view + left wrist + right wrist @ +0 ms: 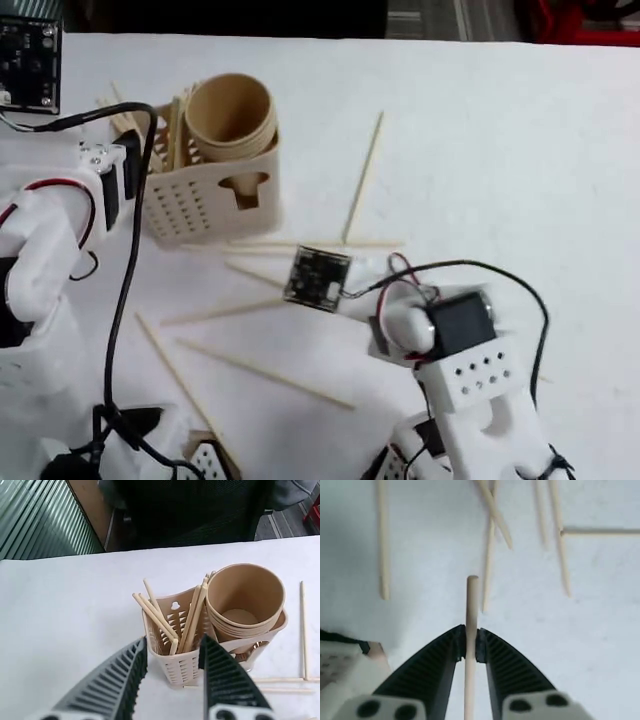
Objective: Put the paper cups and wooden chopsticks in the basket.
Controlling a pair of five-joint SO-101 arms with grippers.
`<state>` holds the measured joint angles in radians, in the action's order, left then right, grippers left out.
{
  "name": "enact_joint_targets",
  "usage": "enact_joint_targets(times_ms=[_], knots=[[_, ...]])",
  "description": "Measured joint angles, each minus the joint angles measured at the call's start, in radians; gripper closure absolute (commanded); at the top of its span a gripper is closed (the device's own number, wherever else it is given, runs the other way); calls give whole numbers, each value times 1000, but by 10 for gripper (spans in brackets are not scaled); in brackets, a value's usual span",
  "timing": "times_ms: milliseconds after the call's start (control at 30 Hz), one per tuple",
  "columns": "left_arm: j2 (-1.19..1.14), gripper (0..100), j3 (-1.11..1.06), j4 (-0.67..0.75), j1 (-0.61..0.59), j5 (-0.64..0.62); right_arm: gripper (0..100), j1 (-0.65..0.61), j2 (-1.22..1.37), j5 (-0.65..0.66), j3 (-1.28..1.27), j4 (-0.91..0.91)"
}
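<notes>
The right hand [470, 647] is closed narrowly on a single wooden chopstick [472, 600], which is gripped between the fingertips and juts out past them. Loose chopsticks [265, 372] are scattered flat on the white table [500, 150] around the middle. Some are crossed over one another, and one long stick [363, 178] is laid apart, farther off to the right. At the left side, the left hand [172, 645] is held wide, with nothing between its fingers, just short of the basket [180, 672]. The near corner of the basket is framed between the two fingers. The basket is placed at the far left of the table. A nested stack of paper cups [245, 595] is set upright in its right part, and more chopsticks [155, 612] are leaned in its left part.
</notes>
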<state>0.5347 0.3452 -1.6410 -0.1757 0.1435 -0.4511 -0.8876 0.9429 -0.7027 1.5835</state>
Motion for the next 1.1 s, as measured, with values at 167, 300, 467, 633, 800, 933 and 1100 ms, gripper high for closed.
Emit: enact_joint_targets(times_ms=[167,300,467,633,800,933,1100], knots=[[0,823,0,-12,0,0,981,-133,132,-100,-40,-207],[0,823,0,-31,0,0,981,-198,310,-120,-40,-373],[0,823,0,-32,0,0,978,-224,525,-121,-40,-559],[0,823,0,-46,0,0,965,-236,674,-121,-6,-598],[0,823,0,-55,0,0,822,-233,744,-121,21,-598],[0,823,0,-80,0,0,809,-235,750,-121,48,-574],[0,823,0,-84,0,0,786,-235,756,-121,60,-568]])
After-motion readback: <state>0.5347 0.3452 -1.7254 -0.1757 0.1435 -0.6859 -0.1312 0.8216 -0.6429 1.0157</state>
